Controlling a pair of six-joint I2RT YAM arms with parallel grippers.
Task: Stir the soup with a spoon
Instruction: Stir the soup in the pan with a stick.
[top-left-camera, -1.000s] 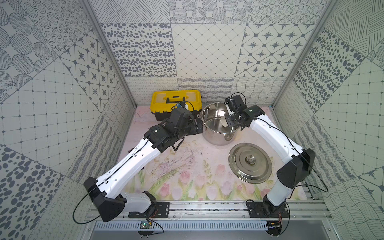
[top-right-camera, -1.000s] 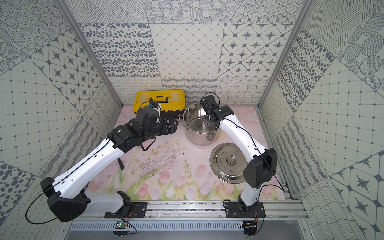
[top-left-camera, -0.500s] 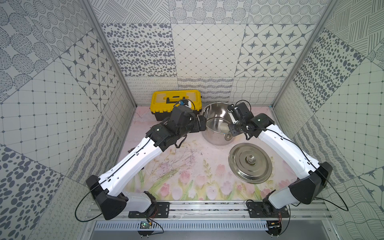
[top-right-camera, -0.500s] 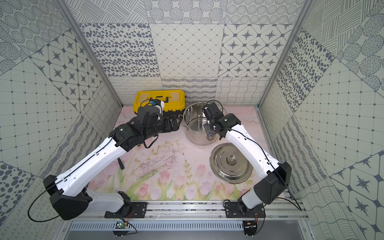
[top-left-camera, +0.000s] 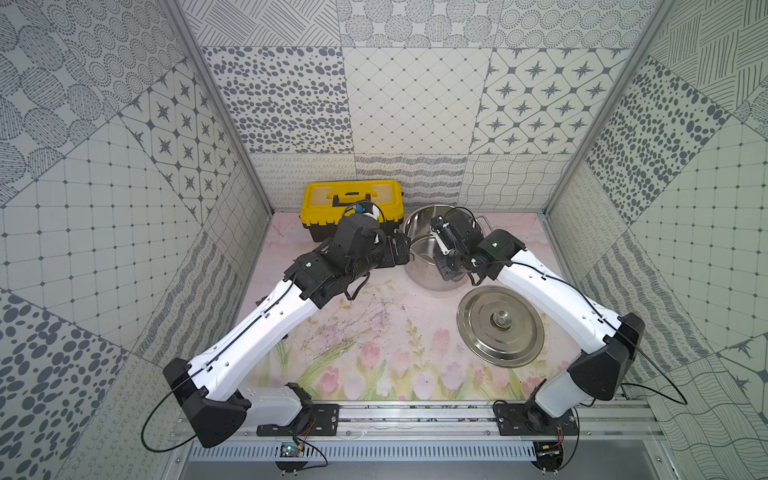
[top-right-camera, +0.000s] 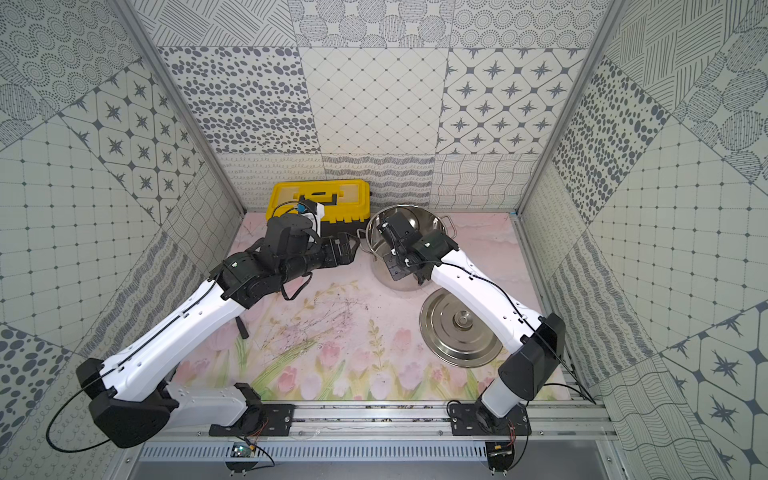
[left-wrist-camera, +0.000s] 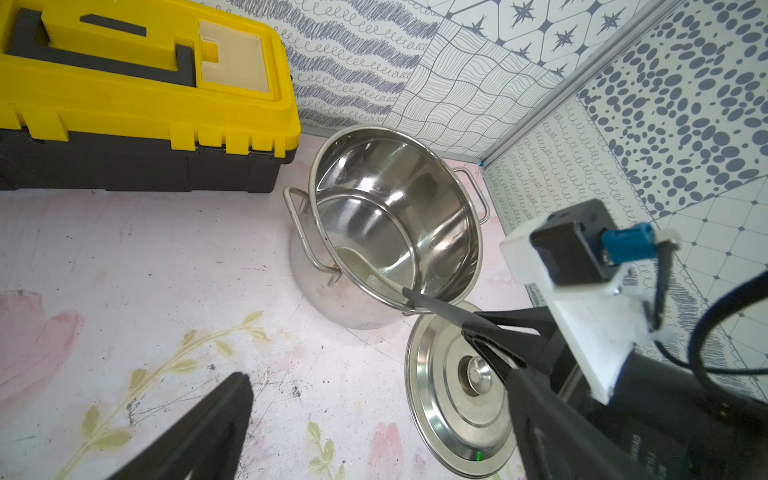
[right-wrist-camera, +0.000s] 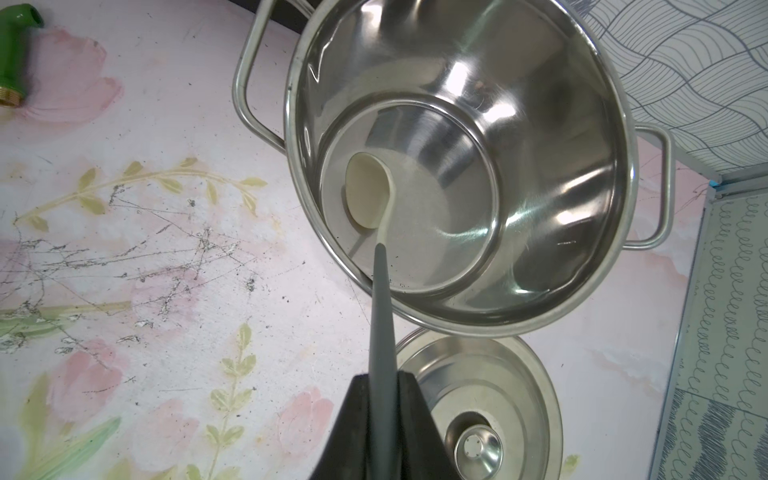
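Spoon (right-wrist-camera: 380, 270) bowl-down in pot (right-wrist-camera: 582, 187) | R end effector (right-wrist-camera: 382, 378) clamps handle | L end effector (top-left-camera: 402, 250) apart

No legible text. Tiny mark (left-wrist-camera: 456, 237) on the pot (left-wrist-camera: 395, 216) inner wall is too small; white lettering (left-wrist-camera: 642, 451) on the right arm (left-wrist-camera: 685, 415) is cropped and unreadable.

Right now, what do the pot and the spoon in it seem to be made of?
The pot looks like polished stainless steel: mirror-bright walls, sharp glints. The spoon seems matte plastic or silicone: cream bowl, dark grey handle, no shine.
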